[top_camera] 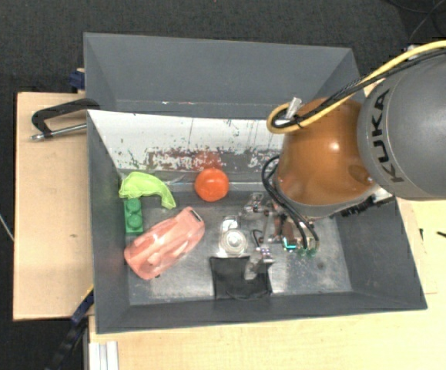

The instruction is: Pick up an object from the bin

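My gripper (259,241) sat low in the grey metal bin (107,230), right of middle, under my glossy orange wrist cover (319,164) with a yellow cable looped over it. I could not tell whether the gripper was wide, narrow or holding anything. Nearest thing was a small silvery round piece (232,238), shiny, maybe metal or clear plastic, on the floor's middle just left of the gripper, looking close to touching it but I could not say. Just below both lay a black flat piece (236,280), matte, roughly square, soft-looking, against the near wall. An orange ball (211,184), smooth and round, lay near the back of the floor, apart from the gripper. On the left side lay a pink translucent lump (165,242), long and ridged, tilted. A lime-green curved piece (146,186), glossy plastic, lay at back left, with a darker green studded brick (134,218) just beneath it, between it and the pink lump. The bin's back wall was scuffed with reddish marks.
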Robot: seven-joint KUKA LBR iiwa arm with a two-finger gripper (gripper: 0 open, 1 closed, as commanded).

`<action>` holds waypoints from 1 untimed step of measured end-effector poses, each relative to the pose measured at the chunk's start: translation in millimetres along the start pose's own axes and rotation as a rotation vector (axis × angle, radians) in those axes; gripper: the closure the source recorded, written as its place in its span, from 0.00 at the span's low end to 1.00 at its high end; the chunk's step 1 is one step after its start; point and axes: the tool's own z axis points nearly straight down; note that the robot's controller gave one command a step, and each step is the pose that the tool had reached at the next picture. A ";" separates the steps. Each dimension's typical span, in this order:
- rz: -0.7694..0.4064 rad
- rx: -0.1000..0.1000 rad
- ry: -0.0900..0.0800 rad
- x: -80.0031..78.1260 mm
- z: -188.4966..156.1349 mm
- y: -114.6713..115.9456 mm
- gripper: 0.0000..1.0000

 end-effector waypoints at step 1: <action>0.001 -0.001 -0.007 -1.8 -3.3 -0.3 0.00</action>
